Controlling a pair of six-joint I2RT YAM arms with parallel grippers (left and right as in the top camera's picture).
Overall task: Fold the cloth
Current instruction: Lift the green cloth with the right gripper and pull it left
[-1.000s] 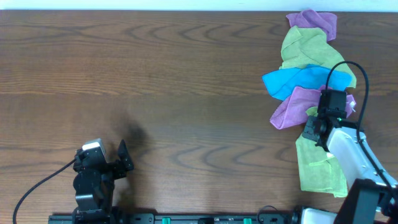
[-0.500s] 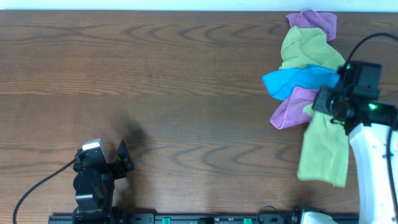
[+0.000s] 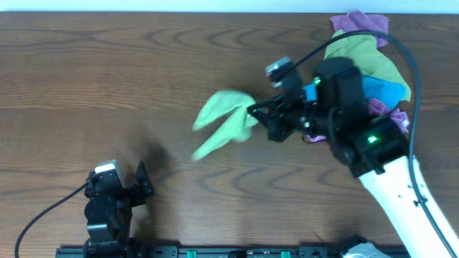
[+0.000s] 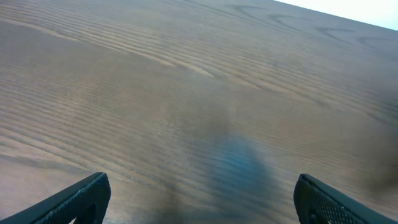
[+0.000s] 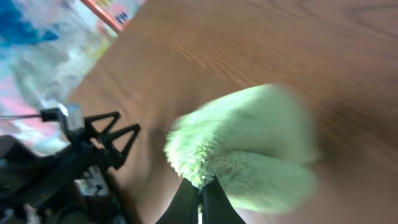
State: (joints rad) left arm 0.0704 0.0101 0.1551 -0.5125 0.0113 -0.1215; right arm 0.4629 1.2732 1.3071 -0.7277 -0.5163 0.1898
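The lime-green cloth hangs bunched in the air over the middle of the table, trailing to the left. My right gripper is shut on its right end. In the right wrist view the black jaws pinch a fold of the fuzzy cloth at my right gripper. My left gripper sits at the front left of the table, far from the cloth. Its fingers stand wide open over bare wood in the left wrist view, with nothing between them.
A heap of other cloths lies at the back right: a duller green one, a blue one and two purple ones. The right arm reaches diagonally from the front right corner.
The right gripper has swung left from the pile at the right edge to mid-table, carrying the lime-green cloth off the table. The left arm has stayed still.
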